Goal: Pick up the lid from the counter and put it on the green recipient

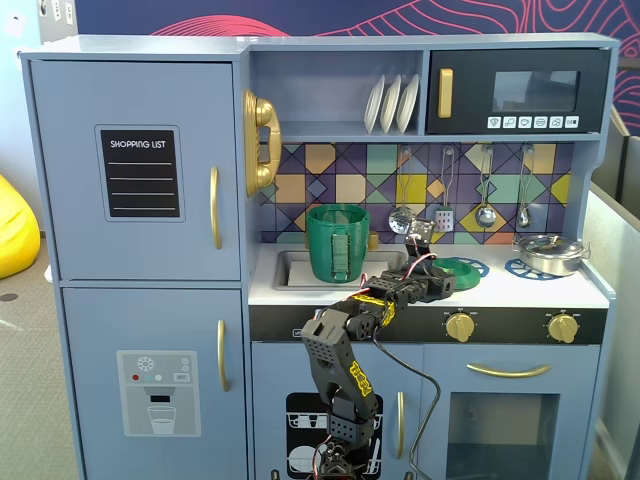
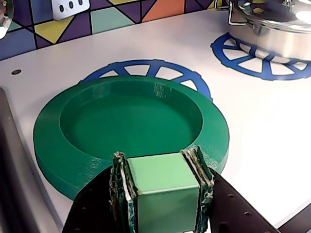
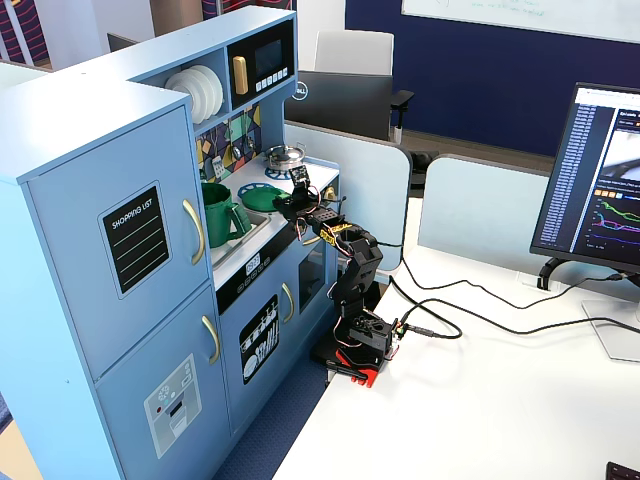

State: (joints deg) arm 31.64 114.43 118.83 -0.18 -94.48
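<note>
The lid (image 2: 131, 121) is a flat round green disc lying on the white counter (image 2: 257, 121) over a blue burner ring (image 2: 146, 68). My gripper (image 2: 158, 162) is shut on its lighter-green tab handle (image 2: 163, 187) at the near rim. In a fixed view the lid (image 1: 462, 268) sits right of the sink, with the gripper (image 1: 440, 283) at its left edge. The green recipient (image 1: 337, 243) stands open-topped in the sink, left of the gripper. It also shows in a fixed view (image 3: 215, 214).
A silver pot (image 1: 548, 253) sits on the right burner ring, also in the wrist view (image 2: 272, 29). Utensils hang on the tiled back wall (image 1: 485, 190). The sink edge (image 2: 9, 170) lies left of the lid. A shelf overhangs the counter.
</note>
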